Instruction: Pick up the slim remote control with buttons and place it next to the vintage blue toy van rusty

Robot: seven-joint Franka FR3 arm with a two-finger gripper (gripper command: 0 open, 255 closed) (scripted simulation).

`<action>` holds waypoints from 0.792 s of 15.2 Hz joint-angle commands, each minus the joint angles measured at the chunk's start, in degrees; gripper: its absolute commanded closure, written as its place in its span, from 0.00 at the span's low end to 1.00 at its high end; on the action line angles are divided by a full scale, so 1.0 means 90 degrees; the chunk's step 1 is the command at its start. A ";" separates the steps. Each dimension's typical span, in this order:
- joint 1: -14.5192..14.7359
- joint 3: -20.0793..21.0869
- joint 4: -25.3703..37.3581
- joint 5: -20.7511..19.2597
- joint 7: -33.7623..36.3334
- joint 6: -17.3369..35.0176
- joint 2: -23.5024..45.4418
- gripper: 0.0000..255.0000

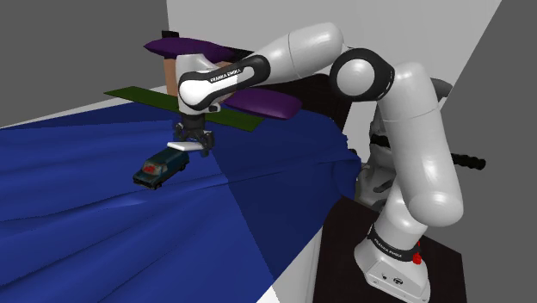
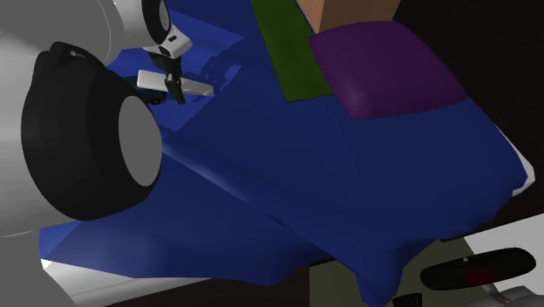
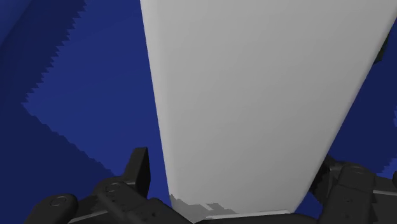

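With the gripper open around the remote [image 3: 254, 108], I judge withdrawal is next: leave it just beside the van [image 1: 161, 166] below, then back away.

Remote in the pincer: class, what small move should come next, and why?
Probably raise the pincer gently away from the blue cloth. The pincer stands open around the pale remote just above the cloth, close beside the toy van, so backing away seems the step left.
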 commanded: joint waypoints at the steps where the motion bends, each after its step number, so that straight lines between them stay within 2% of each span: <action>1: -0.0001 0.0000 -0.0008 0.0001 -0.0001 0.0002 -0.0002 0.00; 2: 0.0000 -0.0002 0.0049 -0.0002 -0.0003 -0.0012 0.0040 0.00; 6: -0.0002 0.0012 0.0493 0.0023 -0.0020 -0.0692 -0.0197 0.00; 12: -0.0002 0.0012 0.0493 0.0023 -0.0020 -0.0692 -0.0197 0.00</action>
